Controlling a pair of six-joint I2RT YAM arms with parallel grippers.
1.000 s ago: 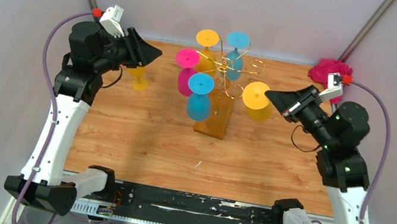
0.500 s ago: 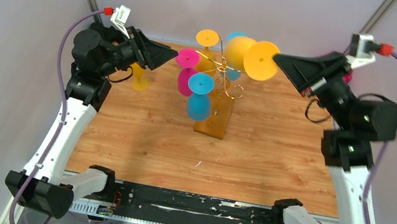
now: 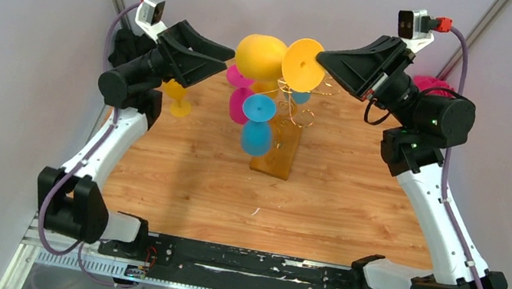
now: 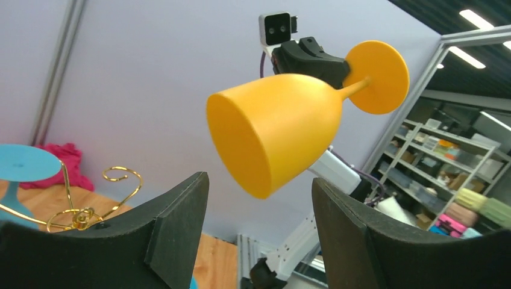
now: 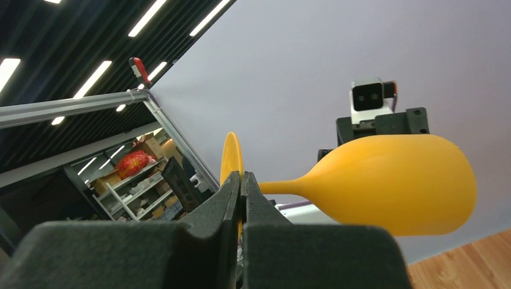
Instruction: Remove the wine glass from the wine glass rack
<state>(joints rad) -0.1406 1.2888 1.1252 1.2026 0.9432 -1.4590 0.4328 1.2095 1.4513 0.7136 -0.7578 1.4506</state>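
Swung up and leftward since a second ago, carrying the orange wine glass [image 3: 263, 56] sideways above the rack [image 3: 278, 156]. Left wrist: aimed bowl-first at wide-open left jaws, probably for handover. Right wrist: gripped at stem by closed right jaws.

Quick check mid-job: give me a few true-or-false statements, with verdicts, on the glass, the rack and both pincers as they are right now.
1. The right pincer is shut on the stem of the orange wine glass. True.
2. The orange wine glass hangs on the rack. False: it is held sideways in the air above the rack.
3. The left pincer grips the glass's bowl. False: it is open, with the bowl in front of it and untouched.
4. A blue glass hangs on the rack. True.
5. The rack lies tipped over. False: it stands upright on its base.
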